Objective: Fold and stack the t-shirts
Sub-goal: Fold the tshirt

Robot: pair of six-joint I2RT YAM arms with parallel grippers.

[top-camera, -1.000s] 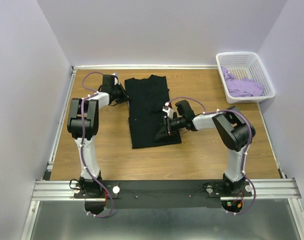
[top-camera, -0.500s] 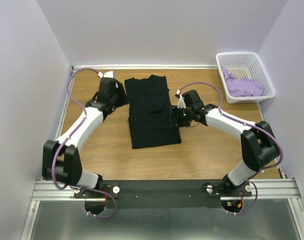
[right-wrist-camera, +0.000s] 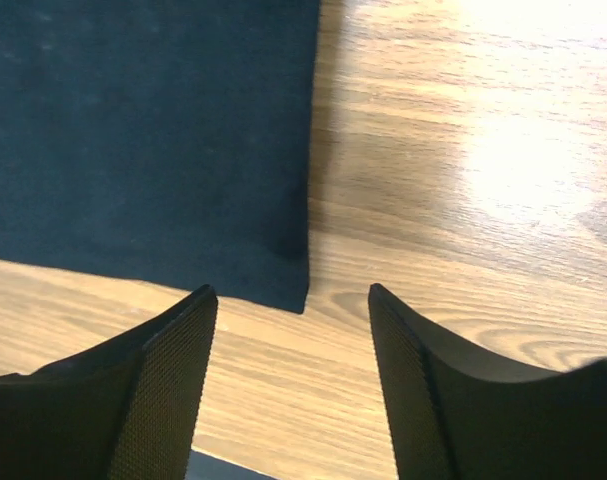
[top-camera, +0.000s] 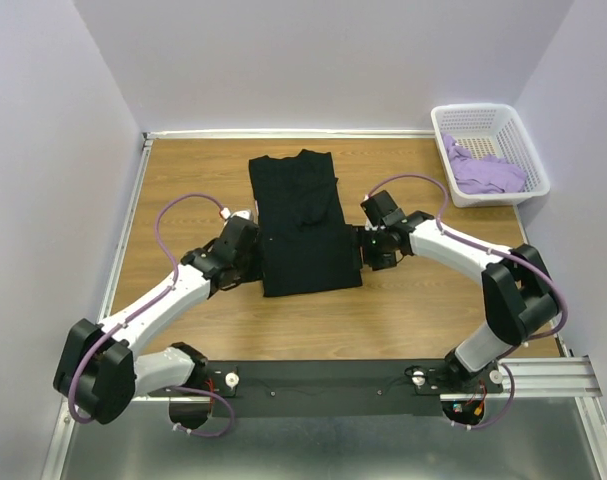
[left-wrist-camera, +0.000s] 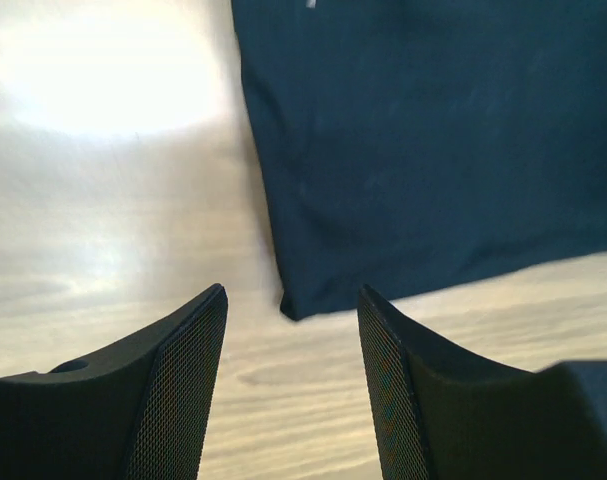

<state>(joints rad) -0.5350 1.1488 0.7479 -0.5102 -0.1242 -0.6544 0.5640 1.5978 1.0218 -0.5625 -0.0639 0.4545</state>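
While the left gripper (left-wrist-camera: 293, 292) and right gripper (right-wrist-camera: 291, 290) hang spread and empty over its two near corners, the black t-shirt (top-camera: 303, 225), centred on the worktop (top-camera: 183, 190), looks limp and light, probably best pinched at those corners.

**The table (top-camera: 183, 190) carries 2 things**

The table has a brown wood top, with a pale rim along its left and far sides. 1 black t-shirt (top-camera: 303, 230) lies flat near the middle, folded into a long rectangle. Its 2 near corners rest on the wood. A white lattice basket (top-camera: 473, 107) stands at the far right corner, well apart from the shirt.
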